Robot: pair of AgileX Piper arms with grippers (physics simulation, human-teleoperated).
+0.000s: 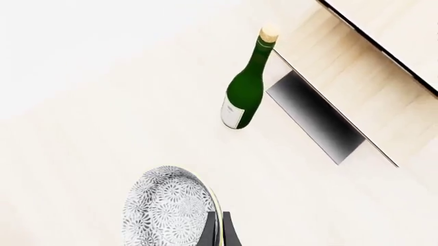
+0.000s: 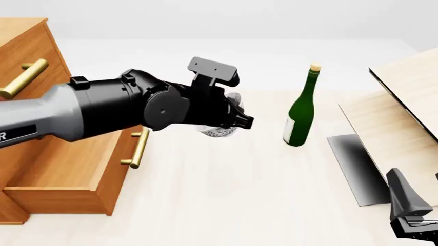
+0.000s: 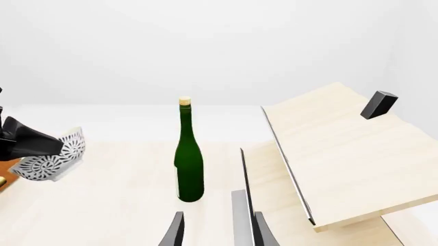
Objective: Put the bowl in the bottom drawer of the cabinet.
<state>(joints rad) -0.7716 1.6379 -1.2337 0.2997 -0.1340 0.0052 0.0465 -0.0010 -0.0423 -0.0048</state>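
the left gripper (image 2: 236,120) is gripping the bowl (image 2: 220,130) by its rim, one finger inside and one outside, and holding it in the air above the table (image 2: 226,205), just right of the drawer (image 2: 75,169). the bowl is tilting in the grip, seen clearly from the right wrist. the drawer is standing pulled out at the foot of the cabinet (image 2: 27,46), its handle (image 2: 139,148) facing the bowl.

the pinch is catching only a thin edge, so i judge the bowl could be slipping or swinging loose if the arm is moving sideways fast. the drawer front is also standing between bowl and box; carrying too low would be knocking the bowl against it or the handle. the bottle (image 2: 300,110) is standing near on the other side, and a wide swing could be tipping it.

the right gripper (image 3: 213,230) is resting low near the boards (image 2: 403,113), fingers spread, holding nothing.

counting: one bowl, one bottle, one cabinet, two handles showing, two grippers.
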